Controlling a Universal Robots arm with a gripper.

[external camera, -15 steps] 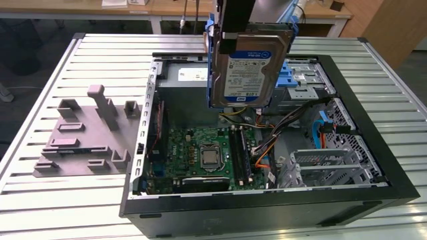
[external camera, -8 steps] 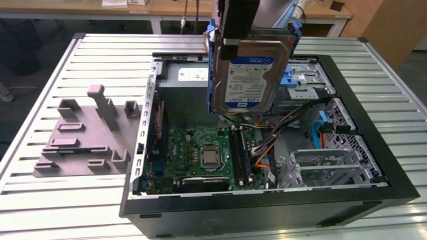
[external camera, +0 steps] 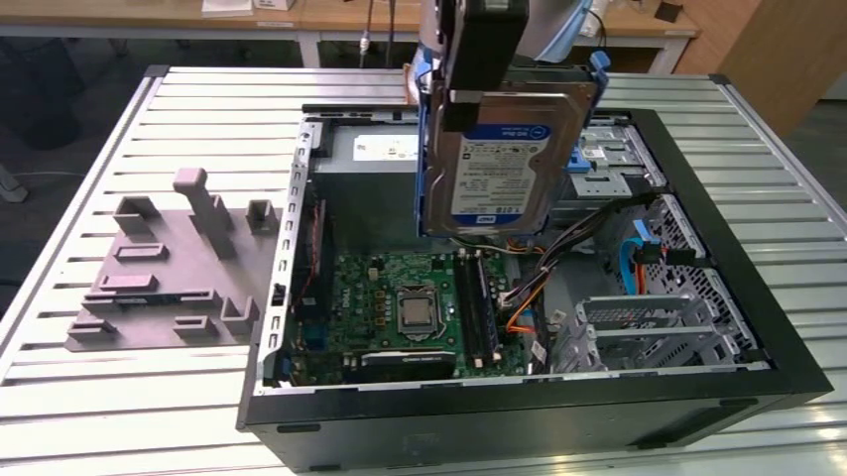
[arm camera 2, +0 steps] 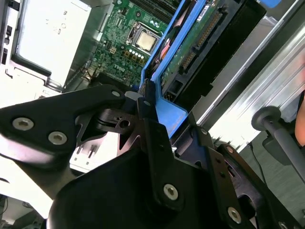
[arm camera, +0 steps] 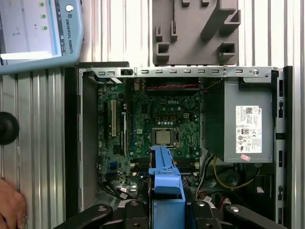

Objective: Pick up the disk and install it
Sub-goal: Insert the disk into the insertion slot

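Observation:
The disk point(external camera: 510, 164), a silver hard drive with a white-and-blue label in a blue plastic carrier, hangs upright above the open computer case point(external camera: 757, 288). My gripper point(external camera: 466, 99) is shut on the carrier's upper edge and holds the disk clear of the case. In the second wrist view the black fingers point(arm camera 2: 144, 106) clamp the blue carrier point(arm camera 2: 167, 62), and the drive's green circuit board point(arm camera 2: 190, 45) faces outward. In the first wrist view the carrier point(arm camera: 164, 183) points down over the motherboard point(arm camera: 162, 119).
Inside the case lie the motherboard point(external camera: 397, 302), a grey power-supply box point(arm camera: 238, 126) and metal drive bays point(external camera: 622, 164) with loose cables point(external camera: 649, 248). A grey fixture plate point(external camera: 173, 268) sits on the slatted table at the exterior view's left. A hand point(arm camera: 9, 205) and a pendant point(arm camera: 38, 33) are nearby.

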